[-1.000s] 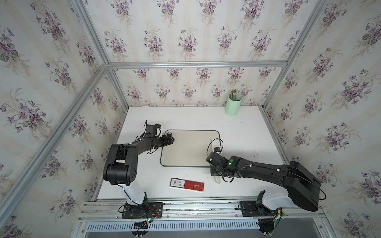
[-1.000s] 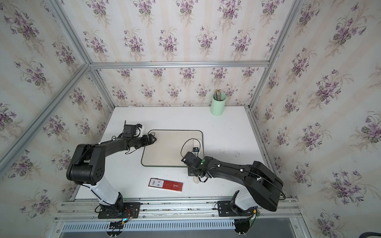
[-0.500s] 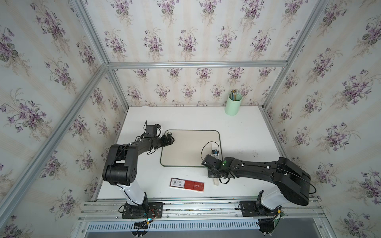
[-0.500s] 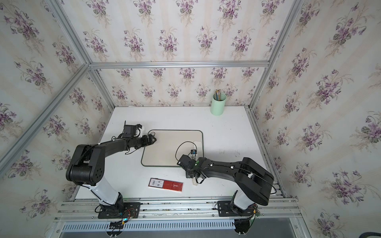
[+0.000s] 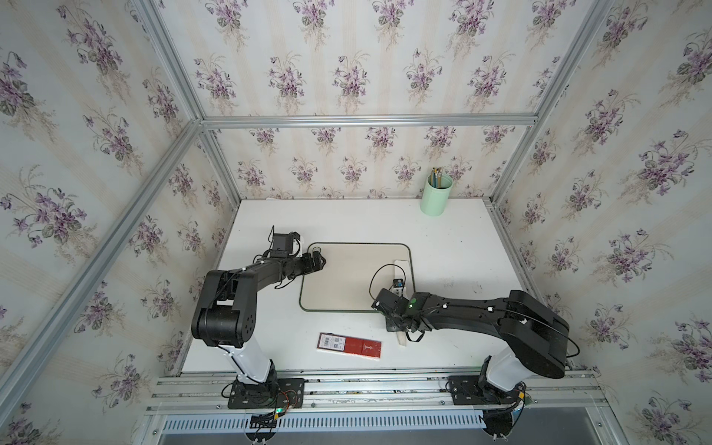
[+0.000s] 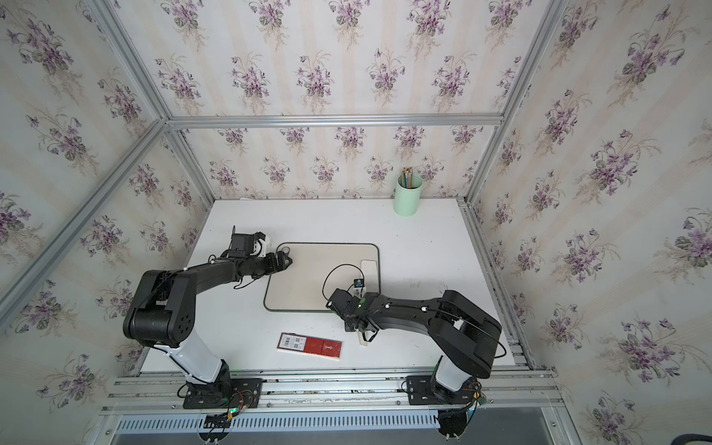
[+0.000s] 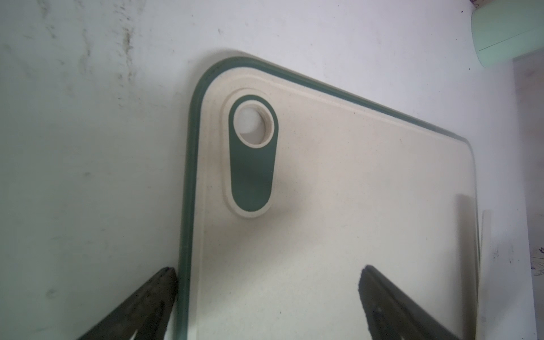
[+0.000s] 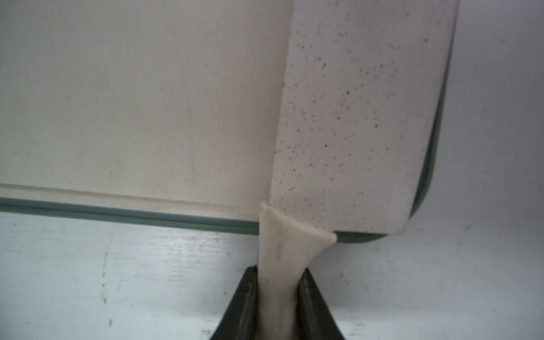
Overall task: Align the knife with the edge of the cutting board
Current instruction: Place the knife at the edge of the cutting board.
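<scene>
Right arm [image 5: 462, 312]: we are seeing its elbow pulled nearer the cutting board [image 5: 346, 277] than a second ago.
Right gripper [image 8: 278, 270]: we are finding it clamped on the knife [image 8: 353, 117] handle, just outside the board's long rim.
Knife: we are seeing its pale speckled blade held just above the board, close along the short green rim, handle overhanging.
Left gripper [image 7: 268, 268]: we are seeing its jaws spread, straddling the board's rim near the handle hole [image 7: 253, 153].
</scene>
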`<state>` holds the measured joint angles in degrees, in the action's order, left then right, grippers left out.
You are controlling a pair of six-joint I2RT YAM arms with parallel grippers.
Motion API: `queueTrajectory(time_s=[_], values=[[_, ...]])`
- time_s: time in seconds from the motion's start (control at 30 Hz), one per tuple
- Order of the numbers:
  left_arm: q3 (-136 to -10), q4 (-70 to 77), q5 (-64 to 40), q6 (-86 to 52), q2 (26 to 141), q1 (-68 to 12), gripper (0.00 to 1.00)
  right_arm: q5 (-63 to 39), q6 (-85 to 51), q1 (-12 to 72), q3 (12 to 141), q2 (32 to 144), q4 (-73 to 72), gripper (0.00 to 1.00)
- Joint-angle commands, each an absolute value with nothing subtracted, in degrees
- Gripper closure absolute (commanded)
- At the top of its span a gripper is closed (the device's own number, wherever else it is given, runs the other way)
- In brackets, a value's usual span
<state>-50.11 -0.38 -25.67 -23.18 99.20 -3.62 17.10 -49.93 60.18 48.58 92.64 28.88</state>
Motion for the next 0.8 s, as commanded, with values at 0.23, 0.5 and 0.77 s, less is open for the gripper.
queueTrajectory(time_s=[0.23, 0.5, 0.77], values=[[-50.38, -3.26, -27.12, -23.55, 99.6, -3.69, 0.0, 17.34, -51.06, 61.1, 47.91, 90.15, 30.81, 0.9], [-50.19, -3.16, -27.09, -23.6, 99.54, -3.69, 0.0, 16.52, -51.54, 61.7, 47.28, 90.16, 30.15, 0.89], [-50.2, -3.08, -27.07, -23.66, 99.56, -3.69, 0.0, 16.86, -51.82, 61.7, 47.63, 91.01, 30.53, 0.88]])
